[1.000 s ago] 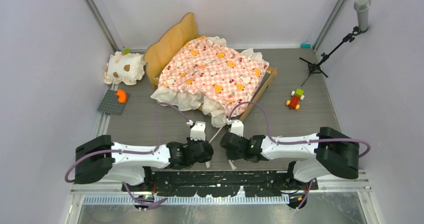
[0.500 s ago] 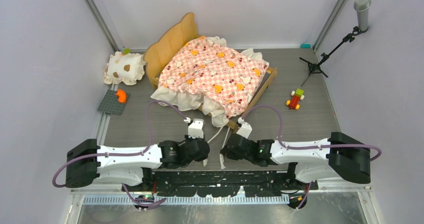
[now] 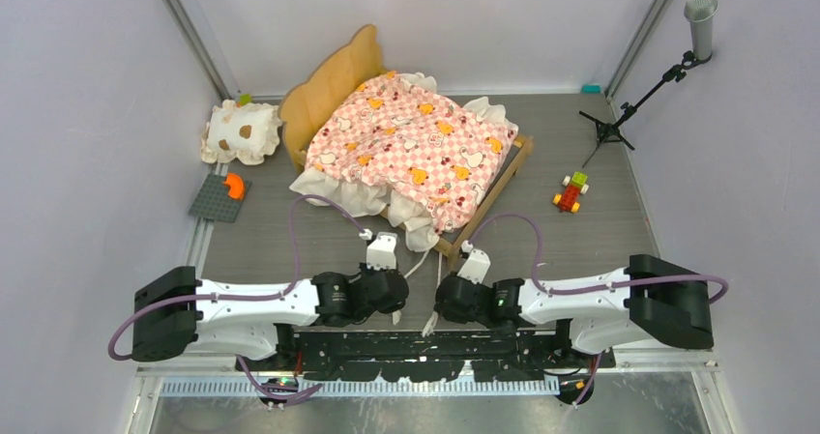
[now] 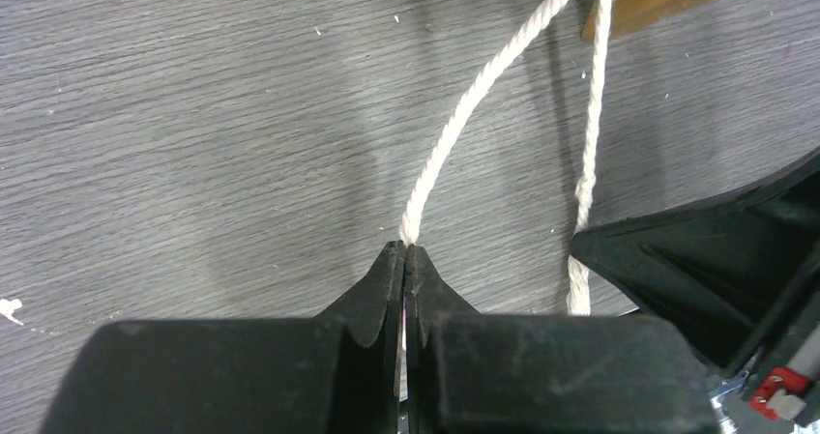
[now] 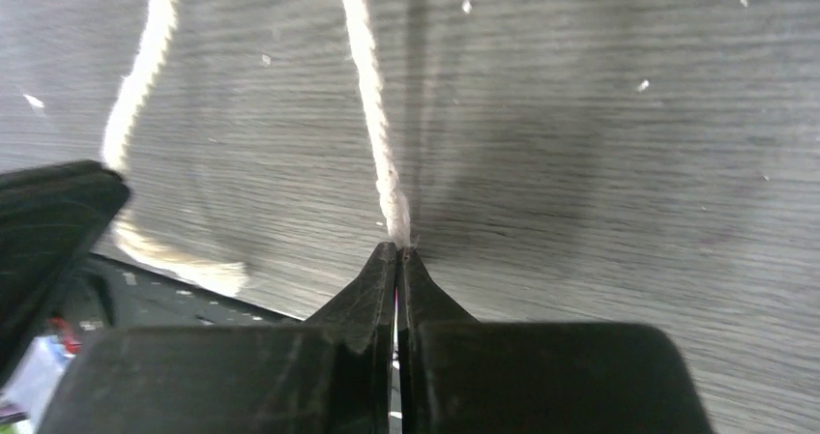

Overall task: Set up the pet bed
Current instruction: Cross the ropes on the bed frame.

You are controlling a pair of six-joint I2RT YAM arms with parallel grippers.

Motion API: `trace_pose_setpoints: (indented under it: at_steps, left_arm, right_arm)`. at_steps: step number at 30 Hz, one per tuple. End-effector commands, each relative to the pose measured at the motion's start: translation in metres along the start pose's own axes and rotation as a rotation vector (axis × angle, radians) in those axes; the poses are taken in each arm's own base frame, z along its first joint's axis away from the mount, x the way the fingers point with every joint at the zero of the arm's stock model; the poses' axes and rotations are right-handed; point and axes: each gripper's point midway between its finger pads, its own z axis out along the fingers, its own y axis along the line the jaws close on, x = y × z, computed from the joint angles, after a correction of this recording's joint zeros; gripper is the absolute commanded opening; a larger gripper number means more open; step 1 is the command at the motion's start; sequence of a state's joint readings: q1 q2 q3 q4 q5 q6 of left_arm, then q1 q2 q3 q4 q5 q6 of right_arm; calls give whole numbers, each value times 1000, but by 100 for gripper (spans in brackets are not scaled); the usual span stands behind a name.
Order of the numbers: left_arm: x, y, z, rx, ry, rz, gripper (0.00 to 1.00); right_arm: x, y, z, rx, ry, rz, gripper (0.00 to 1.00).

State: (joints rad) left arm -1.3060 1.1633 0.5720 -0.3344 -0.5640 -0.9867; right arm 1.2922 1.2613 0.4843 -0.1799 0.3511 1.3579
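**Two robot arms drawing a pet bed nearer by its cords**

Grey wood-grain table (image 3: 261, 236) is filling a white-walled booth, seen from above. At far left, a spotted cream pillow (image 3: 240, 132) is lying beside a grey baseplate (image 3: 215, 202), both well apart from the arms.

Next, the left gripper (image 4: 404, 252) is pinching the left cord (image 4: 464, 115), its jaws clenched tight on the strand low over the table.

At centre, the pet bed (image 3: 411, 149) is sitting at an angle, its headboard toward the back left and its pink checkered mattress draping over the near edge. Compared with a second ago, its near wooden corner is lying closer to the arms. That suggests the bed is being dragged in by its cords, probably to bring it within easy reach. The bed is lying just beyond both grippers — joined to them only by the two strands.

To the right, the right gripper (image 5: 397, 250) is likewise clamping the right cord (image 5: 372, 115), which is running straight toward the bed.

Further right, a small toy car (image 3: 571, 192) and a microphone stand (image 3: 619, 115) are sitting well apart from the bed.
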Motion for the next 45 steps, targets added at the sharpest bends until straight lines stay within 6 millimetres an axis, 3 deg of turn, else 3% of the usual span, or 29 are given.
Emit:
trace_pose_setpoints:
  at_steps: [1, 7, 10, 16, 23, 29, 32, 35, 45]
  left_arm:
    - [-15, -13, -2, 24, -31, -21, 0]
    - [-16, -14, -3, 26, -30, -19, 0]
    - [-19, -16, -4, 32, -33, -22, 0]
    - [-31, -31, -11, 82, -48, -46, 0]
    - [-52, -70, -15, 203, -87, -178, 0]
    - [-52, -88, -8, 242, -85, -291, 0]
    - [-53, -91, -9, 272, -99, -348, 0]
    - [-54, -88, -9, 273, -118, -384, 0]
    - [-50, -84, 3, 192, -238, -528, 0]
  right_arm:
    - [15, -5, 0, 45, 6, -37, 11]
    - [-3, 6, -13, 39, -79, -80, 45]
    - [-19, 10, -28, 47, -129, -125, 52]
    - [-59, -5, -68, 93, -257, -146, 54]
    - [-82, -27, -95, 49, -345, -46, 52]
    - [-85, -44, -103, 26, -357, 5, 51]
    - [-81, -41, -102, 1, -338, -23, 51]
    - [-78, -29, -102, -43, -316, -69, 51]
    - [-82, -46, -107, -7, -335, -38, 51]
